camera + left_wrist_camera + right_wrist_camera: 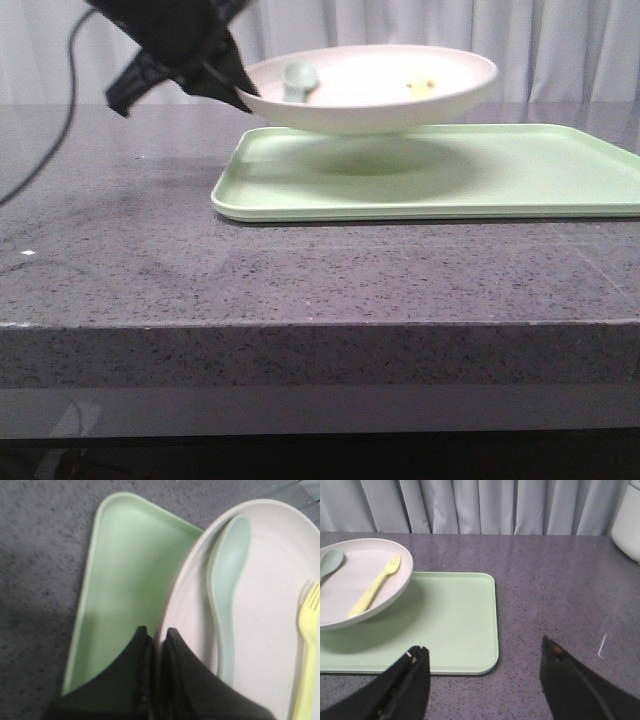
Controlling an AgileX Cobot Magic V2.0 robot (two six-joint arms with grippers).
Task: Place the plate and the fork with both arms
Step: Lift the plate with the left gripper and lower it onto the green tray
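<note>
Grey speckled table (120,260) beneath; left gripper (156,645) clamps the plate (400,95) rim above the tray (520,170); right gripper (482,680) gapes wide.

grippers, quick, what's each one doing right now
Left gripper: shut on the rim of the large round off-white plate, held above the flat light-green tray.
Right gripper: open, holding nothing.
</note>
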